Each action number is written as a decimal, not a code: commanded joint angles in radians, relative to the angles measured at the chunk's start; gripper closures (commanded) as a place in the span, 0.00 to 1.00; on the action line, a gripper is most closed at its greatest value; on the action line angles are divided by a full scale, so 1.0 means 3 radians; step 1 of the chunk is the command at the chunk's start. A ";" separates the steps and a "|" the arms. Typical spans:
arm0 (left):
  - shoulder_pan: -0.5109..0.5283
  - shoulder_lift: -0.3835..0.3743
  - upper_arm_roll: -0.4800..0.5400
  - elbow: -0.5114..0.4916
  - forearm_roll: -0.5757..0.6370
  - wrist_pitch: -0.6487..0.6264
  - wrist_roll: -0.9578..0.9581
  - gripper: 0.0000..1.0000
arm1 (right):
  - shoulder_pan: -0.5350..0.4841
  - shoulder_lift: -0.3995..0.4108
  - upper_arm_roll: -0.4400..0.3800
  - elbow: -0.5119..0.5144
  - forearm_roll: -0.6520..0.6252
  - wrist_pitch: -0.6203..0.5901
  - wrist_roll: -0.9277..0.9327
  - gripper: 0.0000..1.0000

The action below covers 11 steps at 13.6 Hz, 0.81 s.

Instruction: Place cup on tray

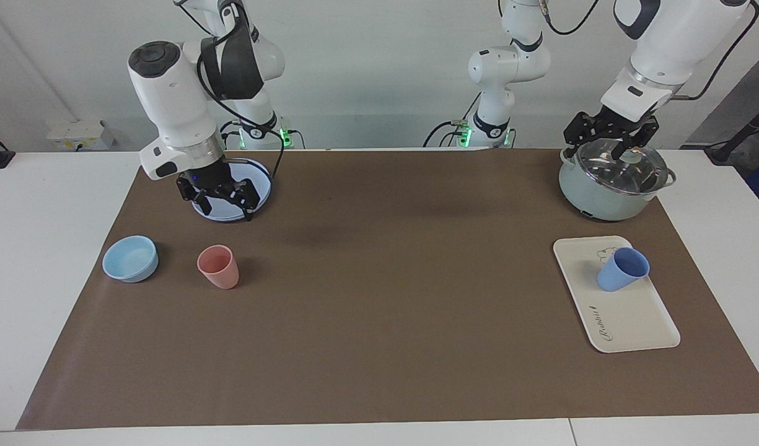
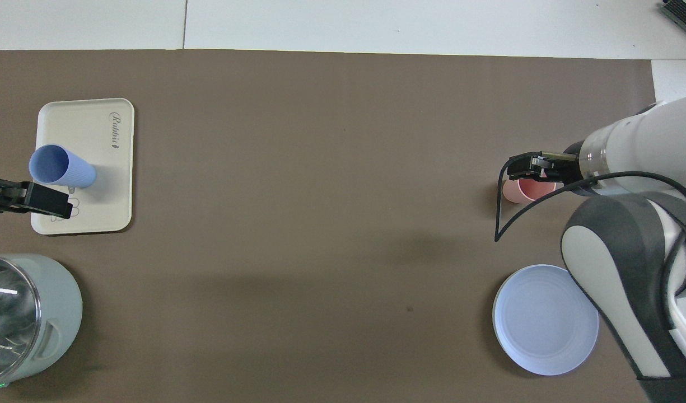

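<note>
The periwinkle-blue cup (image 1: pixel 622 269) (image 2: pixel 60 167) stands on the cream tray (image 1: pixel 633 316) (image 2: pixel 79 129), at the tray's end nearer the robots and by its cartoon print. Nothing touches the cup. My left gripper (image 1: pixel 611 139) hangs open high over the tray's end nearer the robots, with nothing between its fingers; in the overhead view only part of the left gripper (image 2: pixel 26 198) shows over the tray. My right gripper (image 1: pixel 219 197) (image 2: pixel 523 166) is up in the air, open and holding nothing, over the salmon-pink tumbler.
A salmon-pink tumbler (image 1: pixel 219 266) (image 2: pixel 519 191) and a light-blue bowl (image 1: pixel 130 258) stand toward the right arm's end. A round blue plate (image 1: pixel 258 179) (image 2: pixel 544 319) lies nearer the robots. A pale-green pot (image 1: pixel 611 186) (image 2: pixel 23 319) sits nearer the robots than the tray.
</note>
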 commanded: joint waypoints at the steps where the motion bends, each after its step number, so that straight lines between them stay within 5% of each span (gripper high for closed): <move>1: 0.0027 -0.0064 -0.0026 -0.0060 -0.0058 0.0024 0.0040 0.00 | -0.0052 -0.0155 -0.0019 0.0036 -0.0072 -0.0131 -0.0134 0.00; 8: 0.0053 -0.0064 0.0009 -0.0065 -0.0048 0.0013 0.0040 0.00 | -0.0149 0.0115 -0.0040 0.1176 -0.0128 -0.1072 -0.0144 0.00; 11: 0.0048 -0.0064 0.0005 -0.0060 -0.0047 0.0013 0.0040 0.00 | -0.0154 0.0162 -0.0040 0.1280 -0.0118 -0.1186 -0.0169 0.00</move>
